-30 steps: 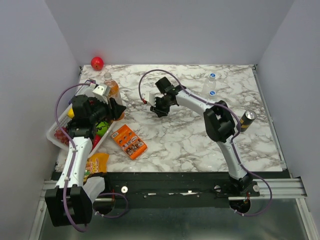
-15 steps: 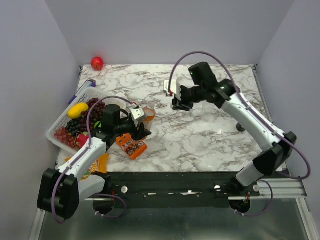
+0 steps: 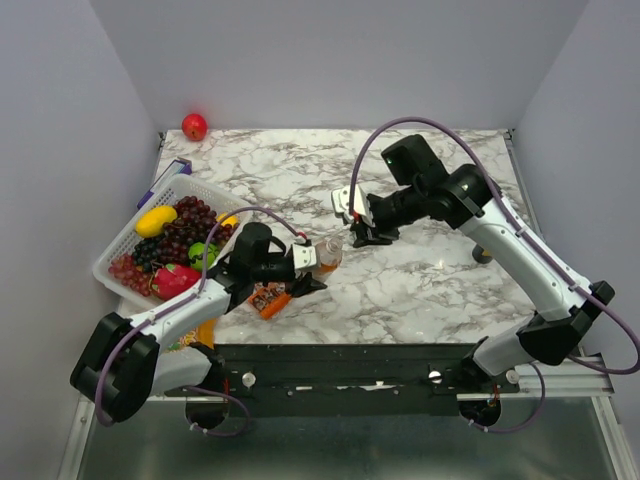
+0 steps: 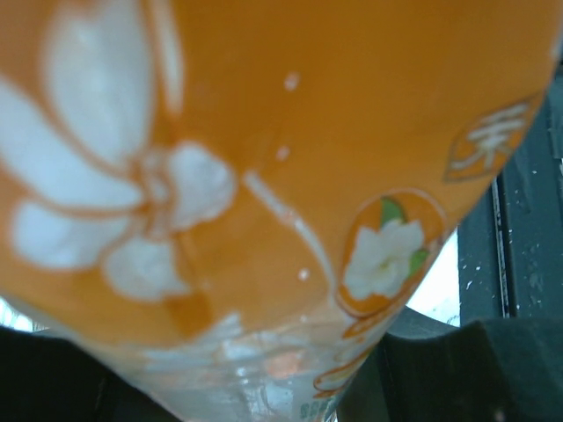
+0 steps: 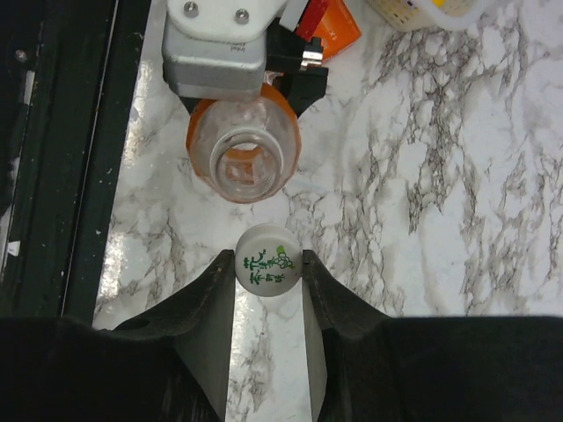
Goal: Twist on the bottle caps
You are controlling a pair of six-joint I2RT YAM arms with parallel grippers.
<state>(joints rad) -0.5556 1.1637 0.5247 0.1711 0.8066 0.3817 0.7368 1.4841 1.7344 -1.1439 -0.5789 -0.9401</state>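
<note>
My left gripper is shut on the orange bottle, which stands upright at the table's front middle. In the left wrist view its orange flowered label fills the frame. In the right wrist view the bottle's open mouth faces up, with no cap on it. My right gripper is shut on the whitish cap, printed green, and holds it just beside the bottle's mouth, apart from it. The two clear bottles and the blue caps are hidden.
A white basket of fruit stands at the left. An orange packet lies under my left gripper. A red ball sits at the back left. A dark object shows behind the right arm.
My left gripper has carried the orange bottle right, toward the table's middle. My right gripper has moved nearer and a little right with the cap, close to the bottle's mouth.
</note>
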